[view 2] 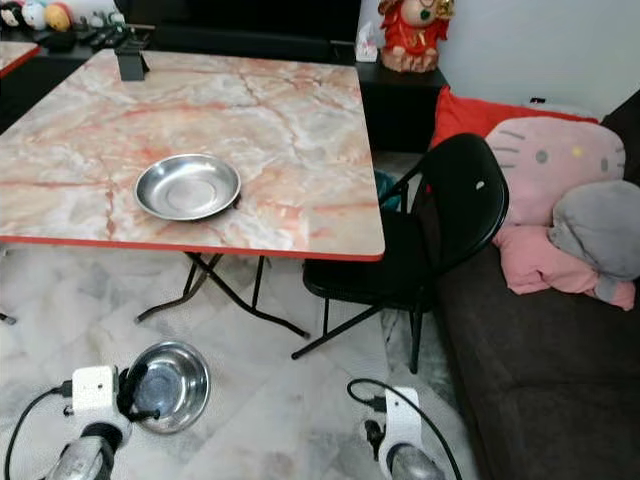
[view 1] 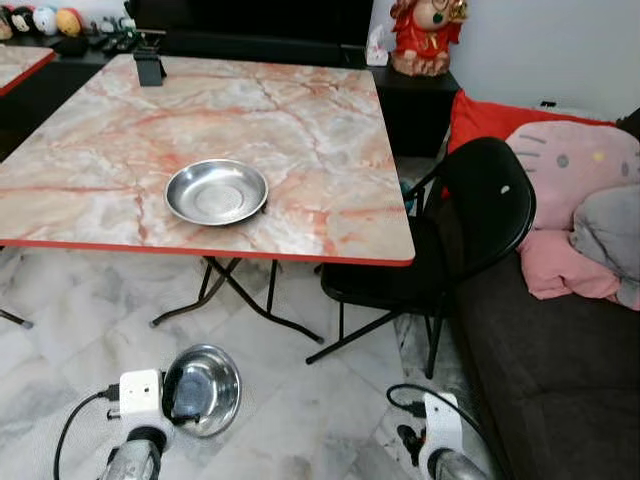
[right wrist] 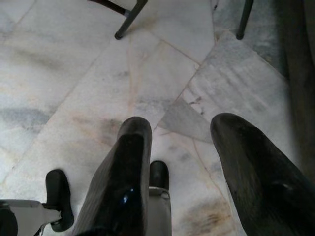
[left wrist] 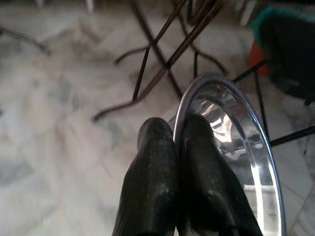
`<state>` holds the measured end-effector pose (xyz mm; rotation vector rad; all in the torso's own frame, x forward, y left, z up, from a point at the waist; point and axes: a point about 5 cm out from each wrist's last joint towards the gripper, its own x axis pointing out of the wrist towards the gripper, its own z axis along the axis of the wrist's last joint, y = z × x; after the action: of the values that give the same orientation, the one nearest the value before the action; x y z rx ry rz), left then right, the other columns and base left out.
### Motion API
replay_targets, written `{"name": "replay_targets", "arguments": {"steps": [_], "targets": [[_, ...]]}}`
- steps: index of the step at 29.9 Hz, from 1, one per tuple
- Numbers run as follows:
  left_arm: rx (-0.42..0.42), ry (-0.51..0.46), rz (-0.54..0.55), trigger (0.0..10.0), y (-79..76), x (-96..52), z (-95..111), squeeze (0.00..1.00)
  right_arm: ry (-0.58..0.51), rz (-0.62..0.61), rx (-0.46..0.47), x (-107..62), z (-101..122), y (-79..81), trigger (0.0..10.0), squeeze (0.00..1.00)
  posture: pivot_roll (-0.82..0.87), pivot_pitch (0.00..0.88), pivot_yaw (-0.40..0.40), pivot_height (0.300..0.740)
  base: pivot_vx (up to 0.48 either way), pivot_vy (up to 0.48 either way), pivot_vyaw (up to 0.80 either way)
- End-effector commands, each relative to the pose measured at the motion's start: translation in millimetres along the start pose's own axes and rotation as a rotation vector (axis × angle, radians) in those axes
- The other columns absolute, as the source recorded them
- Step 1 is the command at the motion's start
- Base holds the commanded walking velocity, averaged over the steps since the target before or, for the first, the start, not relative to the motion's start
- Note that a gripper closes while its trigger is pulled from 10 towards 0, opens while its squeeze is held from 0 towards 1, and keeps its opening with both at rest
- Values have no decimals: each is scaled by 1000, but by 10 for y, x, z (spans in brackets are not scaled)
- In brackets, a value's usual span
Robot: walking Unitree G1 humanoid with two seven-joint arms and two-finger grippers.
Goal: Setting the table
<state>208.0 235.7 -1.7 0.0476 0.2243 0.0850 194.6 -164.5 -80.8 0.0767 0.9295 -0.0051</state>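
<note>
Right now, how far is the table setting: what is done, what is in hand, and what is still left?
Done: one steel bowl already sits on the marble table, near its front edge. In hand: the left gripper has its jaws shut on the rim of a second steel bowl, held low above the floor. Left: that bowl is not yet on the table. The right gripper hangs open and idle.
</note>
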Motion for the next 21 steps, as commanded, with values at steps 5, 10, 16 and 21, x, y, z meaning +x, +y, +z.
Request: {"name": "replay_targets", "arguments": {"steps": [5, 10, 16, 21], "targets": [[23, -120, -56, 10000, -58, -94, 343, 0, -8, -9, -14, -1, 30, -48, 10000, 0, 36, 0, -89, 740, 0, 0, 0], [27, -199, -52, 10000, -80, -135, 629, 0, -12, -9, -16, 0, 43, -53, 10000, 0, 37, 0, -92, 740, 0, 0, 0], [12, -350, -42, 10000, -90, -90, 1154, 0, -16, -10, -19, 1, 57, -62, 10000, 0, 44, 2, -100, 740, 0, 0, 0], [-59, -469, -68, 10000, -208, 2, 1645, 0, -18, -9, -23, 2, 65, -63, 10000, 0, 45, 4, -103, 740, 0, 0, 0]]}}
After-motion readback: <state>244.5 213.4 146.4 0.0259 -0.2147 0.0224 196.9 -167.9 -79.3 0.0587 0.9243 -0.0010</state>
